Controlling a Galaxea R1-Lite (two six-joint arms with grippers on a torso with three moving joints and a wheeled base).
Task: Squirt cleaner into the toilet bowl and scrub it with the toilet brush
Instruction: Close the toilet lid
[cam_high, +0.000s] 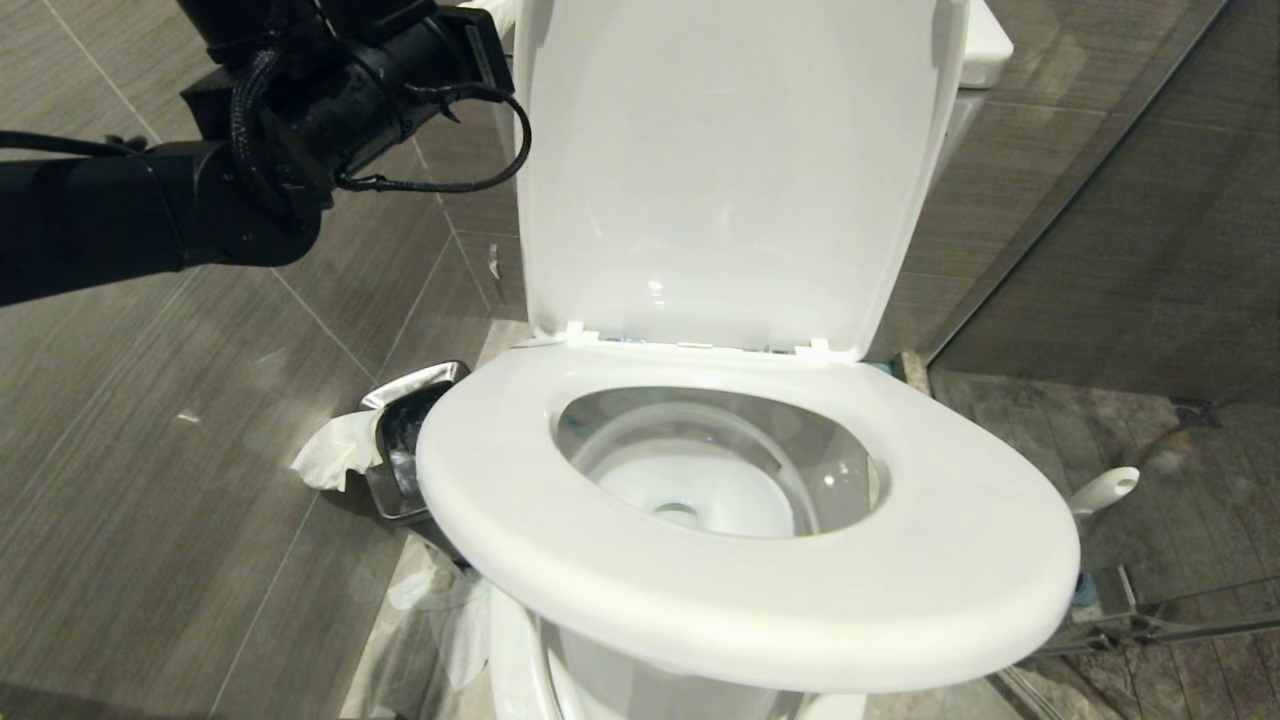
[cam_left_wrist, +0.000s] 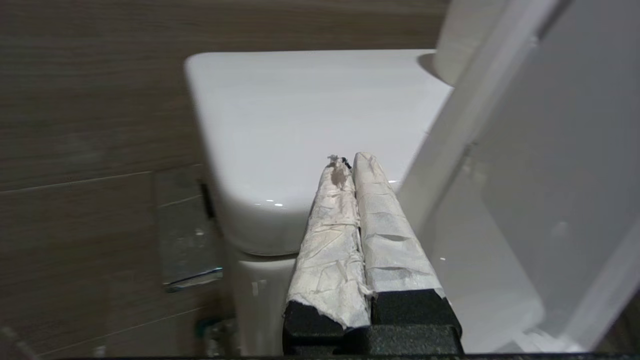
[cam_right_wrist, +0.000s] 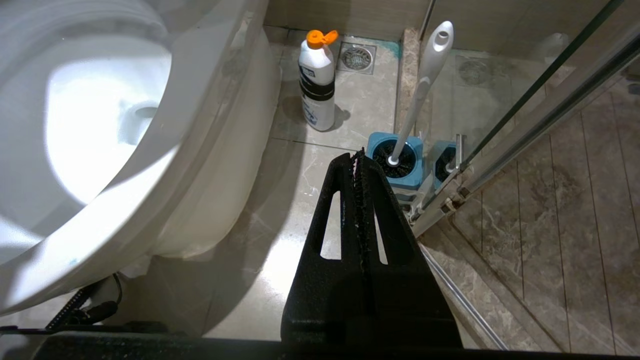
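Observation:
The toilet bowl (cam_high: 715, 470) stands before me with its seat partway up and its lid (cam_high: 730, 170) raised. My left arm (cam_high: 300, 120) reaches up beside the lid. Its gripper (cam_left_wrist: 350, 159), fingers wrapped in white tape, is shut on nothing and points at the white cistern top (cam_left_wrist: 310, 110). The cleaner (cam_right_wrist: 316, 85), a white bottle with an orange cap flipped open, stands on the floor beside the toilet. The toilet brush (cam_right_wrist: 425, 80) stands in its blue holder (cam_right_wrist: 400, 172), and its handle end (cam_high: 1105, 492) shows past the seat. My right gripper (cam_right_wrist: 357, 155) hangs shut and empty above the floor, short of the holder.
A small steel waste bin (cam_high: 410, 440) with tissue (cam_high: 335, 450) hanging out stands left of the toilet. A glass shower screen (cam_right_wrist: 525, 115) on a metal rail runs close behind the brush holder. A floor drain (cam_right_wrist: 356, 57) lies beyond the bottle. Tiled walls close in on both sides.

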